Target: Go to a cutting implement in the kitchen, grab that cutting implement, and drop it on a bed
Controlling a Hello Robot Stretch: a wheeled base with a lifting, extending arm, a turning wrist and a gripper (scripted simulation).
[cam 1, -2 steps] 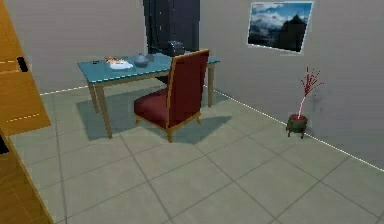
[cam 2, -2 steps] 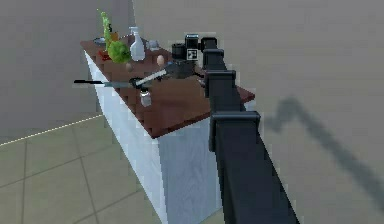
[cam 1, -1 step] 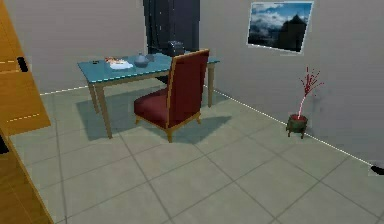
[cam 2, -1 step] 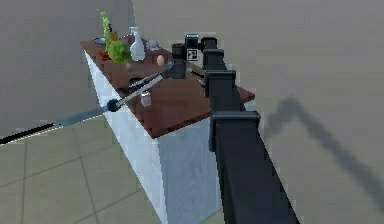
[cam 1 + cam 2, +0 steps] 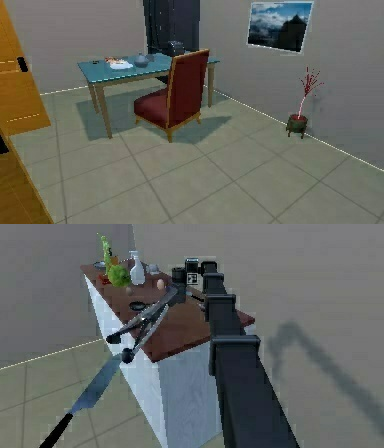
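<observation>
Our gripper holds the knife past the counter's edge; stiff, slick blade, so we'd favour the handle.

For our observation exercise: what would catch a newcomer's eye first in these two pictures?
In the arm side view, the dark arm stretches across a brown-topped counter, and the gripper holds a long knife hanging clear of it. In the forward view, a red chair stands at a teal table.
</observation>
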